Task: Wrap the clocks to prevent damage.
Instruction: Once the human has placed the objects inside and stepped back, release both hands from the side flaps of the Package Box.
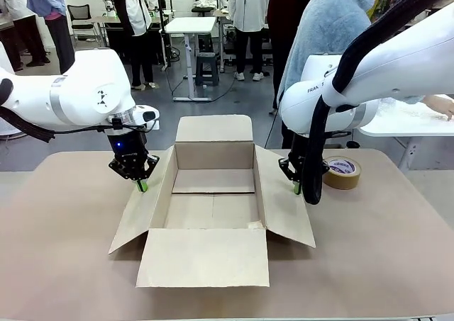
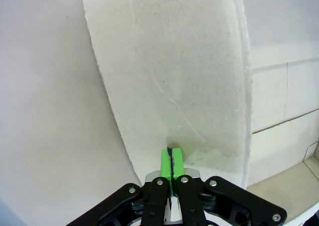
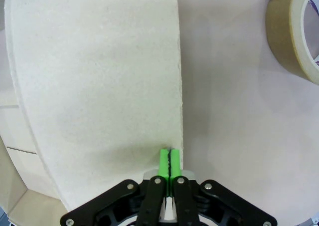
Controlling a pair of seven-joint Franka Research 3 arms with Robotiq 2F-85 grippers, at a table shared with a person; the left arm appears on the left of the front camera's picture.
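The clocks are out of view. An open brown cardboard box [image 1: 213, 156] stands mid-table with nothing visible inside. My left gripper [image 1: 142, 186] is shut, its green tips resting on the outer edge of the box's left flap [image 1: 140, 218]. In the left wrist view the gripper [image 2: 171, 153] touches the flap [image 2: 174, 76] with its pads together. My right gripper [image 1: 297, 188] is also shut, tips at the outer edge of the right flap [image 1: 284, 207]. The right wrist view shows the closed gripper [image 3: 170, 155] at that flap's [image 3: 99, 86] edge.
A brown tape roll [image 1: 342, 171] [image 3: 294, 31] lies on the table just right of my right gripper. A person in a light blue top stands behind, one hand [image 1: 441, 105] on a whitish crinkled sheet [image 1: 404, 112] on a white side table. The front flap [image 1: 204, 257] lies flat towards me.
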